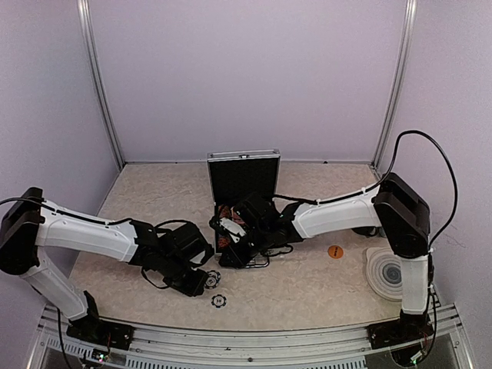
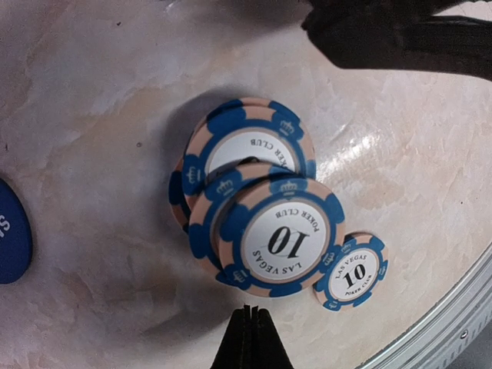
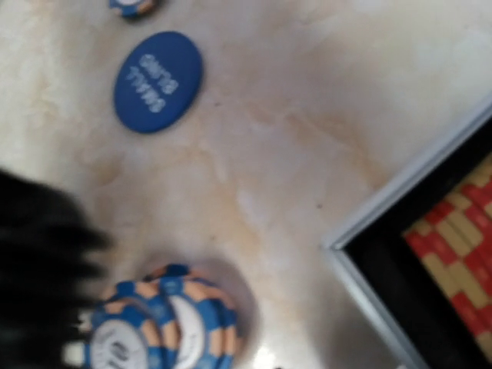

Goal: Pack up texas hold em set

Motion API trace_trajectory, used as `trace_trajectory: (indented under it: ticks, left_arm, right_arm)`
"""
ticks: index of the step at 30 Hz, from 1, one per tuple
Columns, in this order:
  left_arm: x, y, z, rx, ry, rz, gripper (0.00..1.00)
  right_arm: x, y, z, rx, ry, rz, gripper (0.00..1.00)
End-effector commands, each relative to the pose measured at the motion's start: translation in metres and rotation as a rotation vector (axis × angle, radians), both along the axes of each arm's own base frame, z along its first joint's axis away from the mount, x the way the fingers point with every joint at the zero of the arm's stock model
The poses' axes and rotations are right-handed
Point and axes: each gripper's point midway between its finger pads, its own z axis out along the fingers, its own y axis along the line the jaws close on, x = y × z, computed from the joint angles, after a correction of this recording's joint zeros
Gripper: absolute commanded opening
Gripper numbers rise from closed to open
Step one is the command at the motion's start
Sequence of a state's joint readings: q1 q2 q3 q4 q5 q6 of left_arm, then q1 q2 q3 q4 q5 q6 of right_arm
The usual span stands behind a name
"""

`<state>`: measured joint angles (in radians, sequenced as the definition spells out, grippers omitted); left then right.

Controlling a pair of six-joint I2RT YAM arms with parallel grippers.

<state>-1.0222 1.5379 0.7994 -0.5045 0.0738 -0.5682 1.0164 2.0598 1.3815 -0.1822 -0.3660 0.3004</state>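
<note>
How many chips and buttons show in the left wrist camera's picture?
Blue 10 chips with a face showing: 4 (three overlapping, one apart)
Blue button, cut off at the edge: 1
Total: 5

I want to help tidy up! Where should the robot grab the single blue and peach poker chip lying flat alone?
By its thin rim, from straight above, one finger on each opposite edge. The single blue and peach poker chip lies flat on the beige marbled table, so probably only its rim offers a hold.
</note>
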Motion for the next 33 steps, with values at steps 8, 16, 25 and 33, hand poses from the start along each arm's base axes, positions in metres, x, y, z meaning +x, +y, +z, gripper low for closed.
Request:
trace_trajectory:
  ticks: [8, 16, 25, 33]
  left_arm:
    - [0.003, -0.008, 0.006, -0.061, -0.030, 0.005, 0.00]
    - [0.004, -0.009, 0.004, -0.064, -0.031, 0.002, 0.00]
    - [0.006, -0.010, 0.001, -0.065, -0.029, 0.005, 0.00]
    - [0.010, -0.008, 0.001, -0.061, -0.039, 0.022, 0.00]
  right_arm:
    - [0.002, 0.001, -0.031, -0.093, 0.013, -0.013, 0.10]
    - [0.000, 0.005, -0.042, -0.106, 0.035, 0.003, 0.07]
    - [-0.008, 0.011, -0.045, -0.107, 0.038, 0.037, 0.06]
    - [-0.017, 0.014, -0.041, -0.100, 0.037, 0.067, 0.06]
